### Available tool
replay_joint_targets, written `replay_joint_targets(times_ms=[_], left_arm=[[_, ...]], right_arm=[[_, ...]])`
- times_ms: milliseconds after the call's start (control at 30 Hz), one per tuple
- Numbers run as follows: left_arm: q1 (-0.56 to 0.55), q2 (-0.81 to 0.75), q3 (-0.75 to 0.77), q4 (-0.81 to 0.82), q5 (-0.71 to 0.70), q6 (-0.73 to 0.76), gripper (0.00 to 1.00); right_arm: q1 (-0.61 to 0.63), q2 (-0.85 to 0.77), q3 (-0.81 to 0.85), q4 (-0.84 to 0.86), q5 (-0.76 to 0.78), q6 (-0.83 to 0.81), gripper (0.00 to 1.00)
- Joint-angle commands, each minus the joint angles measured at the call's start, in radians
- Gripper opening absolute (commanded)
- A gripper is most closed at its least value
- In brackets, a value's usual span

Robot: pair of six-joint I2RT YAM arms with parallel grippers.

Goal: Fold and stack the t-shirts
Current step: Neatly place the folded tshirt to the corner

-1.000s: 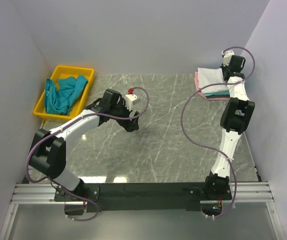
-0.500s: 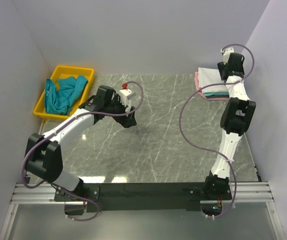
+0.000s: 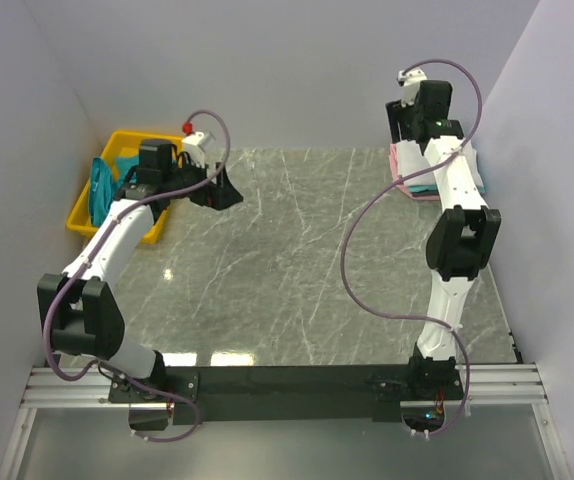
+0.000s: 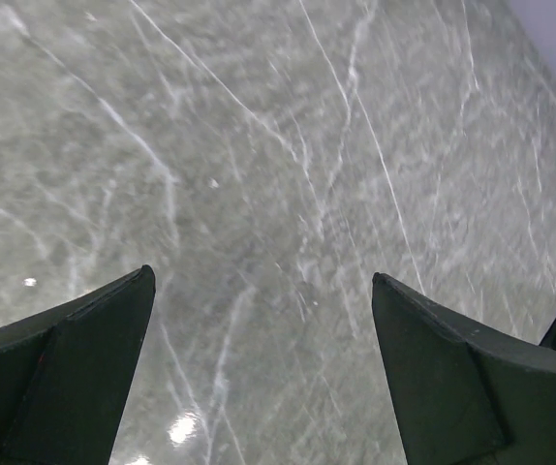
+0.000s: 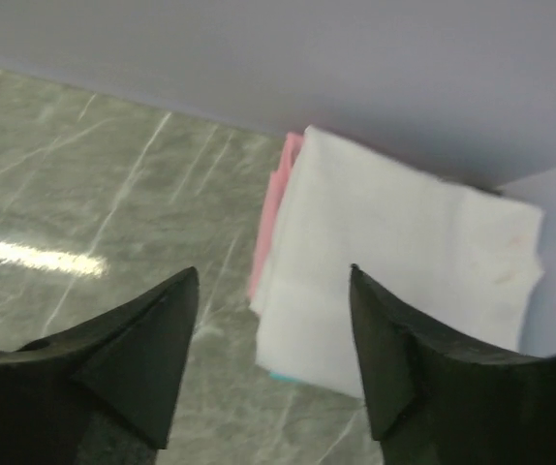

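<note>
A folded stack sits at the table's back right: a white t-shirt point(image 5: 404, 252) on top, a pink one point(image 5: 276, 213) showing at its left edge, and a teal sliver point(image 5: 283, 376) beneath. In the top view the stack point(image 3: 407, 168) is partly hidden by my right arm. My right gripper point(image 5: 273, 276) is open and empty, hovering above the stack's near left corner; it also shows in the top view point(image 3: 403, 128). A crumpled teal t-shirt point(image 3: 102, 195) lies in the yellow tray point(image 3: 122, 140). My left gripper point(image 3: 223, 190) is open and empty, just right of the tray, over bare marble point(image 4: 262, 281).
Grey walls close in the table at the back, left and right. The yellow tray stands in the back left corner. The right arm's purple cable point(image 3: 352, 235) loops over the table's right half.
My left arm has swung back and left from the table's middle to beside the tray. My right gripper has risen off the stack and moved back-left.
</note>
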Motion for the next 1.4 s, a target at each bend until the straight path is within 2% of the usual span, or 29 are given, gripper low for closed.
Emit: replay_joint_targets(times_ms=[0,33,100,133,200,400,600,767,800,833,900,967,1067,1233,1333,1367], left_arm=[[0.049,0.013,0.038,0.043,0.09,-0.081,0.99],[0.055,0.004,0.031,0.066,0.098,-0.084,0.99],[0.061,-0.011,0.0,0.089,0.098,-0.081,1.0],[0.061,-0.019,-0.011,0.097,0.096,-0.078,1.0],[0.061,-0.041,-0.037,0.109,0.083,-0.067,1.0],[0.061,-0.048,-0.06,0.089,0.069,-0.036,0.99],[0.061,-0.03,-0.052,0.082,0.072,-0.029,1.0],[0.063,-0.041,-0.049,0.068,0.05,-0.021,0.99],[0.063,-0.044,-0.051,0.065,0.047,-0.022,1.0],[0.064,-0.051,-0.052,0.06,0.031,-0.022,0.99],[0.067,-0.057,-0.051,0.045,0.011,-0.032,0.99],[0.085,-0.07,-0.046,0.019,0.006,-0.039,1.0],[0.116,-0.08,-0.028,-0.027,-0.052,-0.047,1.0],[0.164,-0.035,0.029,-0.147,-0.049,0.0,0.99],[0.164,-0.024,0.012,-0.173,-0.127,0.022,1.0],[0.164,-0.027,-0.001,-0.17,-0.147,0.033,0.99]], right_arm=[[-0.053,-0.028,-0.029,-0.103,-0.094,0.139,0.68],[-0.07,-0.038,-0.058,-0.091,-0.101,0.182,0.57],[-0.127,-0.053,-0.142,-0.039,-0.108,0.216,0.46],[-0.144,-0.056,-0.162,-0.027,-0.101,0.237,0.33],[-0.2,-0.062,-0.211,0.007,-0.07,0.261,0.24],[-0.285,-0.091,-0.343,0.145,0.026,0.239,0.21],[-0.325,-0.042,-0.342,0.168,0.131,0.199,0.21],[-0.334,-0.125,-0.38,0.151,0.106,0.187,0.3],[-0.334,-0.146,-0.39,0.156,0.112,0.181,0.39],[-0.333,-0.166,-0.397,0.164,0.123,0.175,0.45],[-0.331,-0.225,-0.403,0.152,0.132,0.152,0.53],[-0.33,-0.299,-0.416,0.103,0.097,0.132,0.63],[-0.313,-0.441,-0.48,0.047,0.013,0.09,0.73],[-0.227,-0.657,-0.538,-0.127,-0.162,0.087,0.77],[-0.108,-0.735,-0.622,-0.207,-0.194,0.086,0.77],[-0.075,-0.789,-0.703,-0.214,-0.222,0.083,0.77]])
